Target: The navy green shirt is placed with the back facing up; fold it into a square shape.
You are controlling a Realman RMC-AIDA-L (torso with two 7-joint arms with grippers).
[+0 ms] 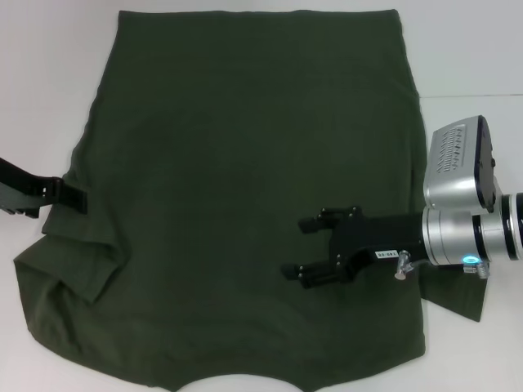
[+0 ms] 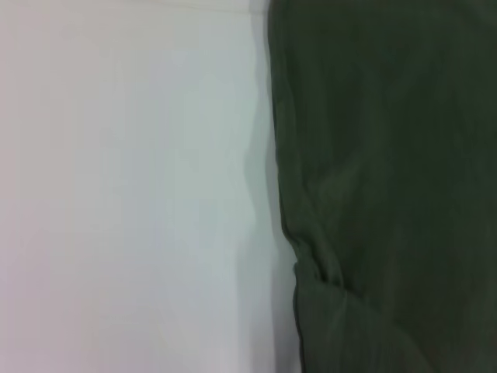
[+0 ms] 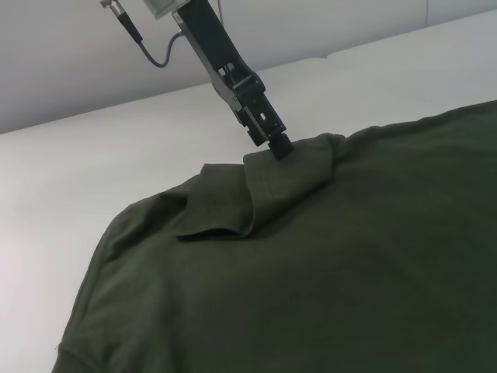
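Cut off by the head view's lower edge: collar end of the navy green shirt (image 1: 245,204). Hidden beneath the right gripper (image 1: 309,247): right sleeve root. Left gripper (image 1: 78,198): finger gap unreadable at the cloth's left edge.

One navy green shirt (image 1: 245,188) is lying on one white worktop (image 1: 49,73), and two end effectors, the left end effector (image 1: 75,198) and right end effector (image 1: 299,247), are showing.

Bare white table (image 1: 49,82) flanking spread shirt (image 1: 245,163)
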